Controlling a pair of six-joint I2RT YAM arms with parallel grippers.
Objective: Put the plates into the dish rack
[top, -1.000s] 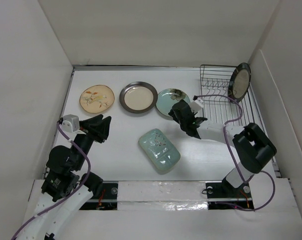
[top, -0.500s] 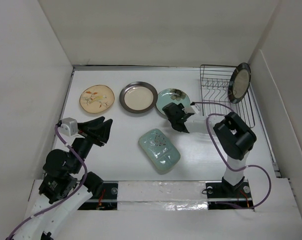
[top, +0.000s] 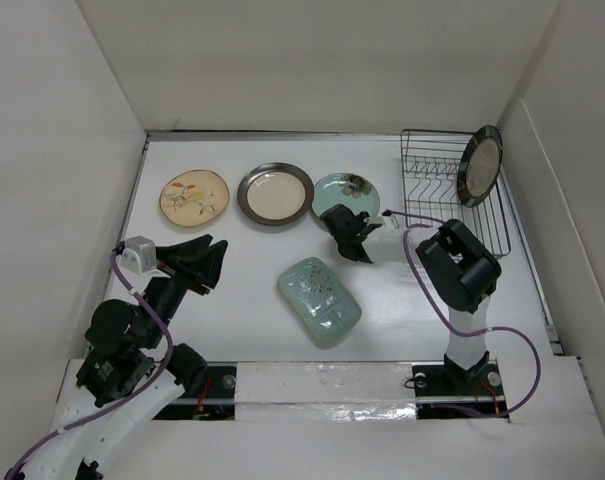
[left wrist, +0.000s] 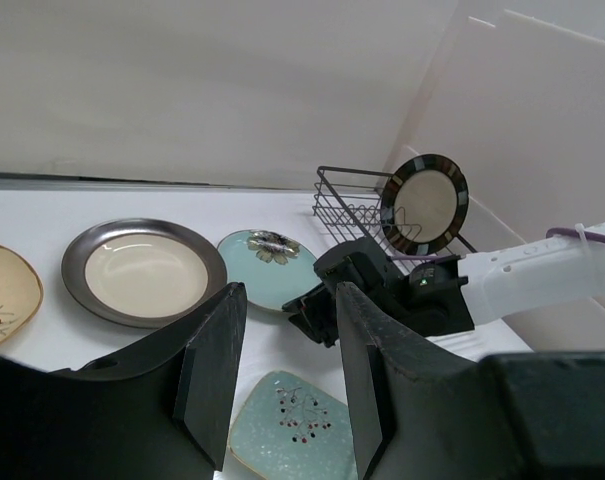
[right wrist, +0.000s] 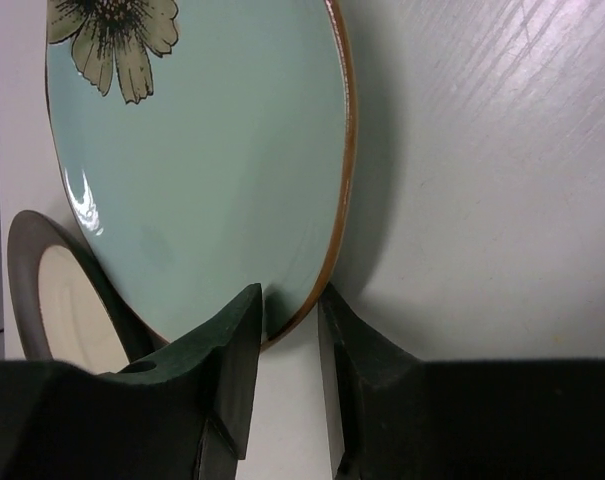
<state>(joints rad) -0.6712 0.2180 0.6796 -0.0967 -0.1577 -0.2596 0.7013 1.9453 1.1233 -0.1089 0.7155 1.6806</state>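
Note:
The teal floral plate [top: 344, 190] lies on the table, and it fills the right wrist view [right wrist: 202, 150]. My right gripper [top: 346, 226] [right wrist: 290, 295] is closing onto its near rim, one finger over the plate and one outside the rim. The cream plate with grey rim [top: 275, 193] and the tan leaf plate [top: 194, 198] lie to its left. The pale-green oblong plate [top: 319, 300] lies nearer the front. The plate with dark patterned rim [top: 479, 165] stands in the dish rack [top: 432, 200]. My left gripper [top: 208, 262] [left wrist: 290, 300] is open and empty, held above the table.
White walls close in the table on the left, back and right. The rack stands against the right wall at the back. The right arm's purple cable [top: 412, 250] loops beside the rack's front edge. The grey-rimmed plate touches or nearly touches the teal plate.
My right gripper has come down to the teal plate's near rim. The left gripper has shifted slightly.

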